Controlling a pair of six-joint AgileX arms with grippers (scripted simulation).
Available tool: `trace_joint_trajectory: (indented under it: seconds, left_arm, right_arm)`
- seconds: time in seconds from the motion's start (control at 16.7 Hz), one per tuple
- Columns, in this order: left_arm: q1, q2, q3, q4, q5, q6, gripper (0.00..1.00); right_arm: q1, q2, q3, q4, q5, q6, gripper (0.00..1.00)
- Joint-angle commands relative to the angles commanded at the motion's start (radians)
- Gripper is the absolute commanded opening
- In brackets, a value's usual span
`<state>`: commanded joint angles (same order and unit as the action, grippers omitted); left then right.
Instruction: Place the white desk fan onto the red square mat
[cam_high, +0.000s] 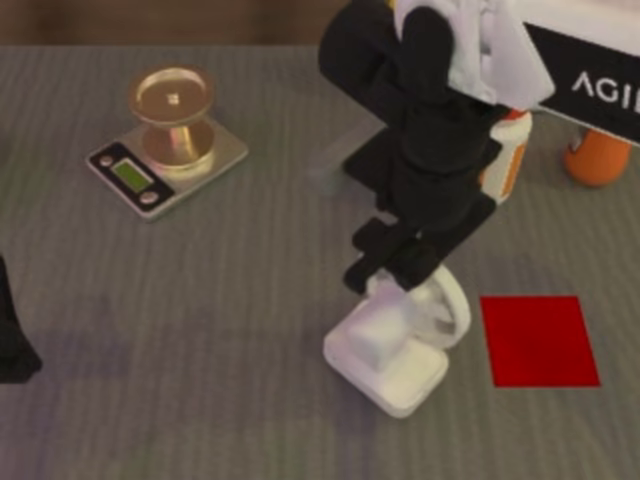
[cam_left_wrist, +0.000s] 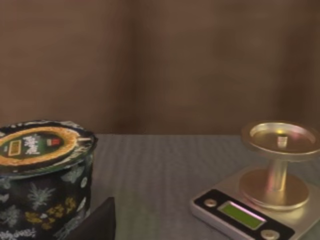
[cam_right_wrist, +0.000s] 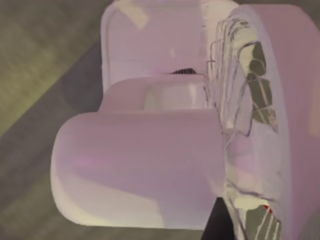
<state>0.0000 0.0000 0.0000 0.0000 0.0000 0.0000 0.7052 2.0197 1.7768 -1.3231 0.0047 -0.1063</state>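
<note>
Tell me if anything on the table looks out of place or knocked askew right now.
Nothing stands out. The white desk fan stands upright on its base, left of the red square mat, not on it yet, with the right gripper at its head. The kitchen scale sits level, and the left arm is parked at the left edge.

Right gripper (cam_high: 385, 268): fingertips hidden against fan (cam_high: 395, 345); closure indeterminate.
Fan head: partly hidden under arm.
Bottle (cam_high: 508, 150): mostly hidden behind arm.
Orange object (cam_high: 597, 157): partly covered.
Left arm (cam_high: 12, 330): cut by edge.
</note>
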Motion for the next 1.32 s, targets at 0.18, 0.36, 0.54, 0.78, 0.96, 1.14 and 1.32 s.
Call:
trace_joint_trajectory:
  seconds: [0.18, 0.36, 0.54, 0.78, 0.96, 1.14, 1.32]
  left_arm:
    - [0.000, 0.000, 0.000, 0.000, 0.000, 0.000, 1.00]
    - [0.000, 0.000, 0.000, 0.000, 0.000, 0.000, 1.00]
    - [0.000, 0.000, 0.000, 0.000, 0.000, 0.000, 1.00]
    - [0.000, 0.000, 0.000, 0.000, 0.000, 0.000, 1.00]
    - [0.000, 0.000, 0.000, 0.000, 0.000, 0.000, 1.00]
    - [0.000, 0.000, 0.000, 0.000, 0.000, 0.000, 1.00]
    - [0.000, 0.000, 0.000, 0.000, 0.000, 0.000, 1.00]
  right_arm:
    - [0.004, 0.002, 0.102, -0.098, 0.000, -0.002, 0.00]
    - [0.005, 0.001, 0.132, -0.128, 0.000, -0.002, 0.00]
    - [0.001, 0.000, 0.129, -0.126, 0.000, -0.001, 0.00]
    - [-0.012, -0.007, 0.108, -0.132, -0.001, 0.102, 0.00]
    - [-0.038, -0.022, 0.077, -0.138, -0.002, 0.290, 0.00]
    - [-0.074, -0.050, 0.039, -0.140, -0.004, 0.567, 0.00]
    - [-0.118, -0.093, -0.012, -0.134, -0.006, 0.903, 0.00]
